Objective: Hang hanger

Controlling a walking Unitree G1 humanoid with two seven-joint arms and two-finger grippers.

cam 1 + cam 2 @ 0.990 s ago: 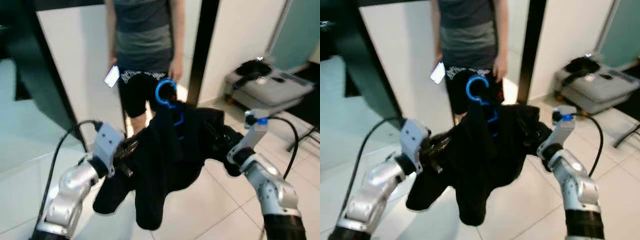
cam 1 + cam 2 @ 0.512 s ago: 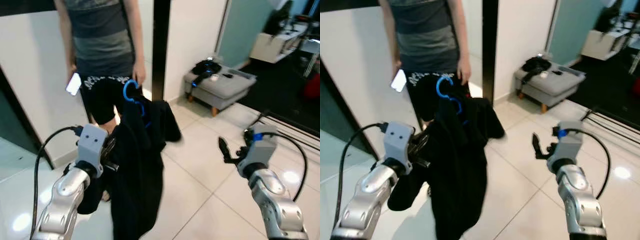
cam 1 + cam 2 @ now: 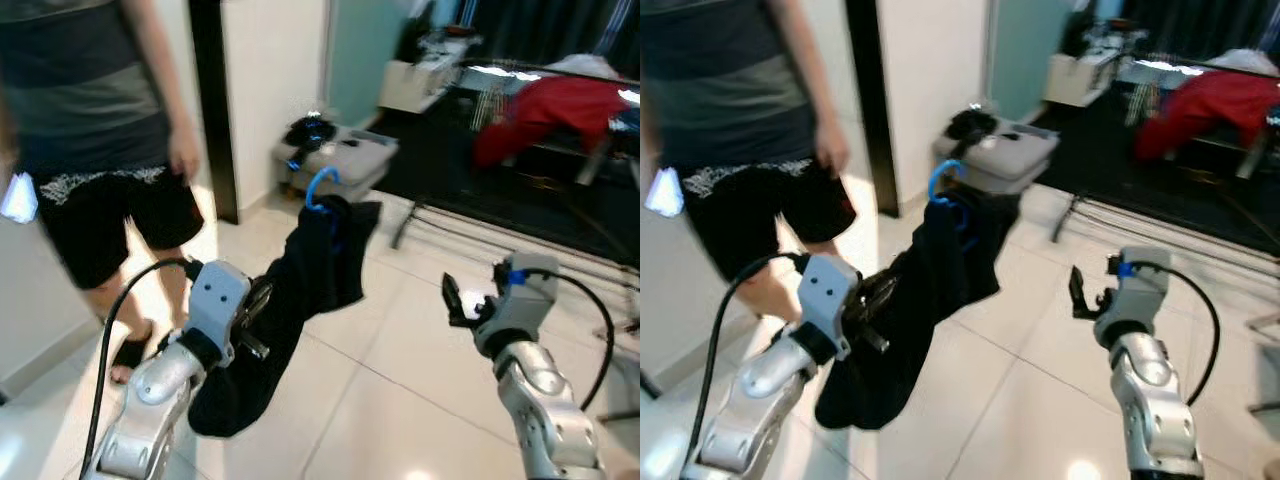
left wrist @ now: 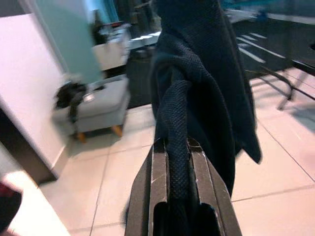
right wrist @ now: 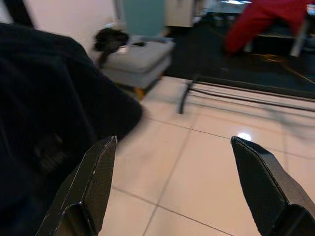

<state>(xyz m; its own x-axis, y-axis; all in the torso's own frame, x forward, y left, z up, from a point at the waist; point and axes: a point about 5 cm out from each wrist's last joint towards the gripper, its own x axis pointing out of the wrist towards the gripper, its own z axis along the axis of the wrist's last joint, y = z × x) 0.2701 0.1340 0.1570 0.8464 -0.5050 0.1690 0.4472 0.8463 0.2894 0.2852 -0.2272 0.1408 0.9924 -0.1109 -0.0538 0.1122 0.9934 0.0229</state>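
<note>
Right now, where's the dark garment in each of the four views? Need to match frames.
Left eye view: dark garment at centre-left, draped from the blue hanger down past the left claw.
Right eye view: centre-left too, hanging by the left claw.
Left wrist view: centre, pinched between the two black fingers, rising to the top edge.
Right wrist view: a dark mass along the side by one finger, right claw open.
Shared landmark: grey footstool.

The left claw [image 3: 262, 305] grips a dark garment [image 3: 290, 300] draped on a blue hanger [image 3: 318, 187], whose hook rises above and beyond the claw. The right claw [image 3: 452, 300] is held apart to its right, fingers spread, empty. A person [image 3: 95, 150] stands behind the left claw.
</note>
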